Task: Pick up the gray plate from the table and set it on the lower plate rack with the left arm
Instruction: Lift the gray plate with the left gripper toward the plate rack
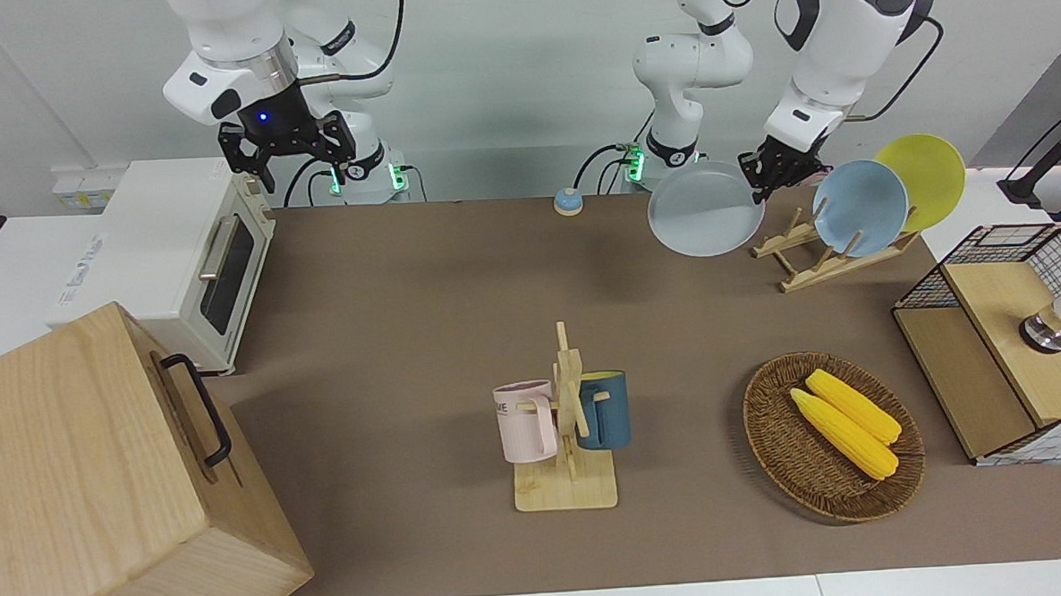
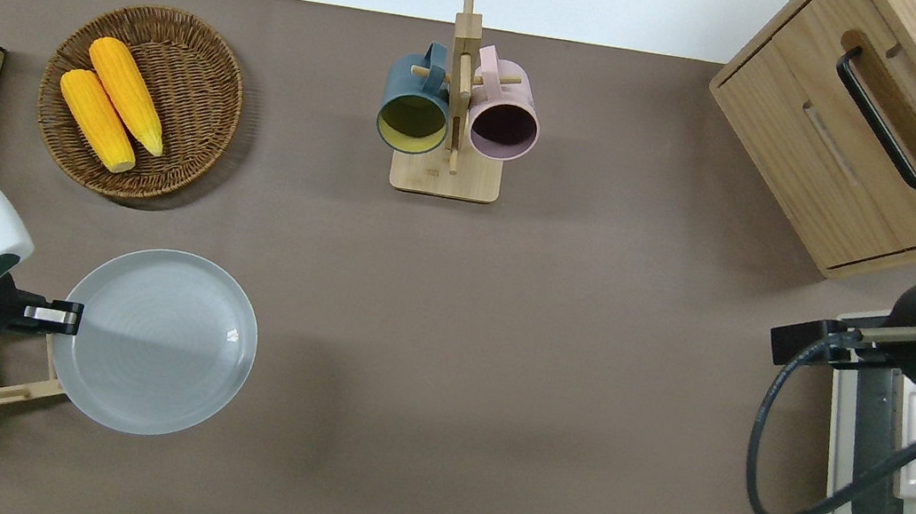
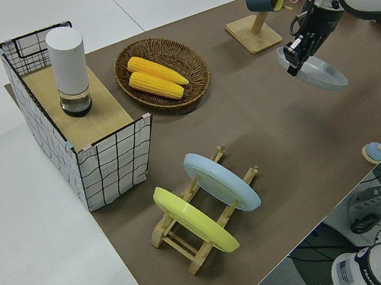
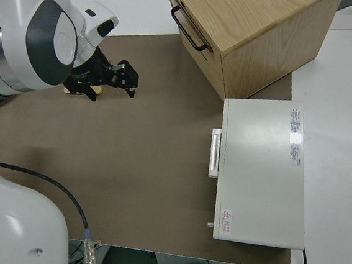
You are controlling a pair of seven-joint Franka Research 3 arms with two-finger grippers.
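Left gripper (image 1: 761, 178) clamped on airborne gray plate (image 1: 704, 210)

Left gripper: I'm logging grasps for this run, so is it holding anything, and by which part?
Yes. The left gripper holds the gray plate by its rim, at the edge toward the left arm's end of the table, lifted off the table. The right arm is parked.

Robot lab: mock kitchen props, toaster oven (image 1: 190, 259), mug stand (image 1: 567, 422), on mat-covered table (image 1: 422, 285).

Gray plate (image 2: 159, 341) airborne, near-level, rim in left end effector (image 2: 60, 317), beside lower plate rack (image 1: 815, 263).
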